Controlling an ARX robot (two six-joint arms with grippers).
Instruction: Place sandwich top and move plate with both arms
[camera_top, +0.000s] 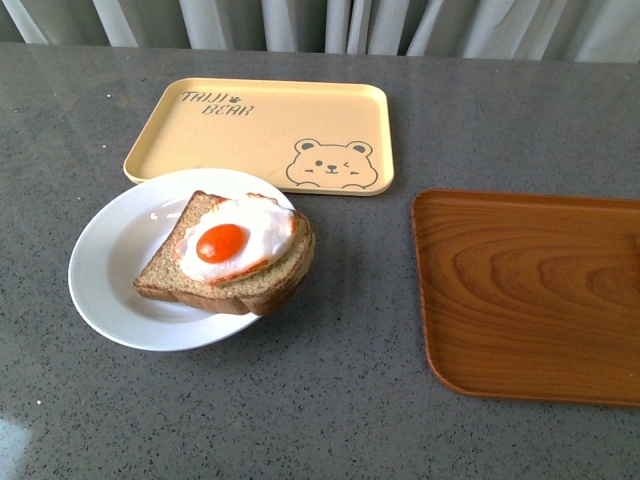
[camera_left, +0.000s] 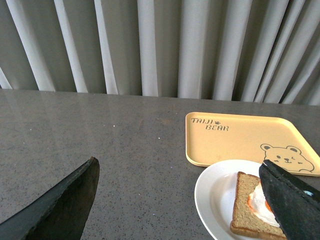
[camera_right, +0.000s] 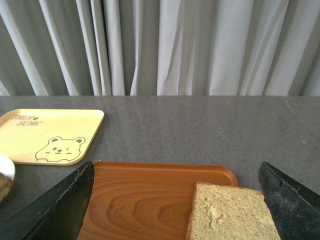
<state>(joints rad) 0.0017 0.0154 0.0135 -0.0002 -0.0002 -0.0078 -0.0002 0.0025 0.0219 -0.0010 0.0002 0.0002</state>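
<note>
The left fingers (camera_left: 65, 200) are spread wide and hold nothing. In their wrist view, one of them covers part of the plate (camera_left: 212, 200) and the egg slice (camera_left: 247, 210) lying on it. The right fingers (camera_right: 55, 210) are also spread wide and empty. Between them in their wrist view lies the sandwich top (camera_right: 232, 215), flat on the wooden tray (camera_right: 145, 200) near one of its corners.

In the front view no arm shows. The plate (camera_top: 100, 270) sits at centre left of the frame, and its far rim is just beside the bear tray (camera_top: 270, 130) at upper centre. The wooden tray (camera_top: 530, 290) lies at the right edge, well apart from the plate. All of these rest on the grey surface (camera_top: 350, 400), and a curtain (camera_right: 175, 45) hangs behind it.
</note>
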